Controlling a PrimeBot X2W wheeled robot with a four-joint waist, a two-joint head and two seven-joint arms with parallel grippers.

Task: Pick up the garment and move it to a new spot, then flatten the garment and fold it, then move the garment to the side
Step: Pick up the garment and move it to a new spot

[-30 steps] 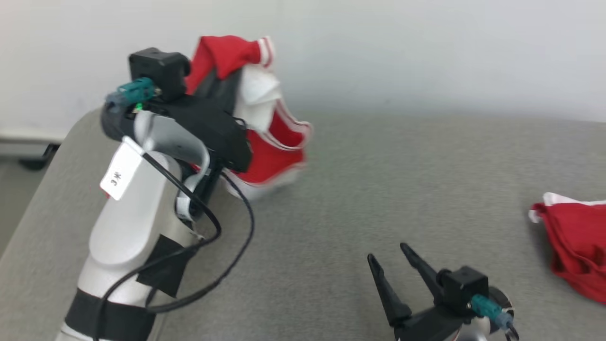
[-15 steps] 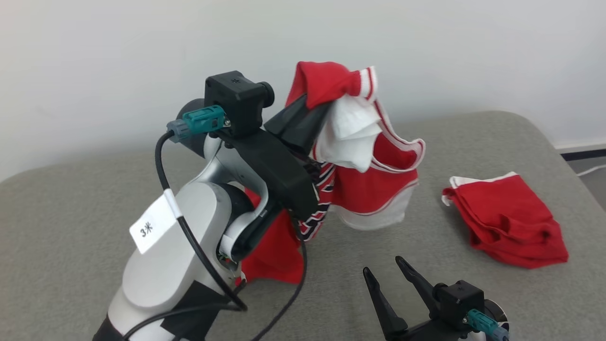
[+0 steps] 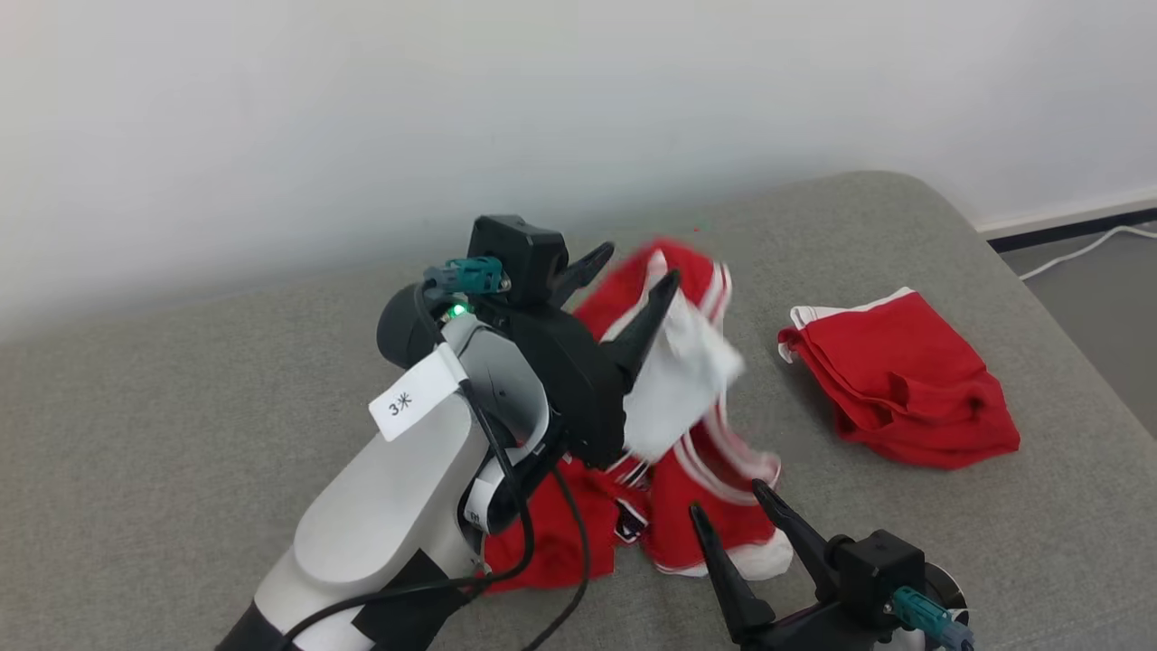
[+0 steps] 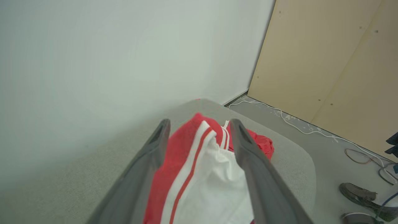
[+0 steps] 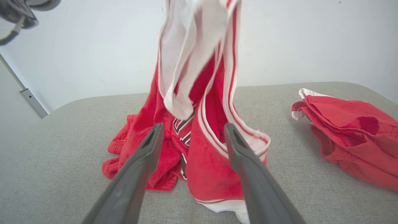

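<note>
One step of four looks nearly done: the red-and-white garment slumps mid-table, its top loose between the spread jaws of the left gripper, the right gripper gapes empty nearby, and flattening, folding and setting aside remain.

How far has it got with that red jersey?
The jersey lies partly bunched on the grey pad, so pick-up and carry look done. The left gripper stands open around its top, letting go. Flattening, folding and moving aside are left; the right gripper hovers open.
</note>
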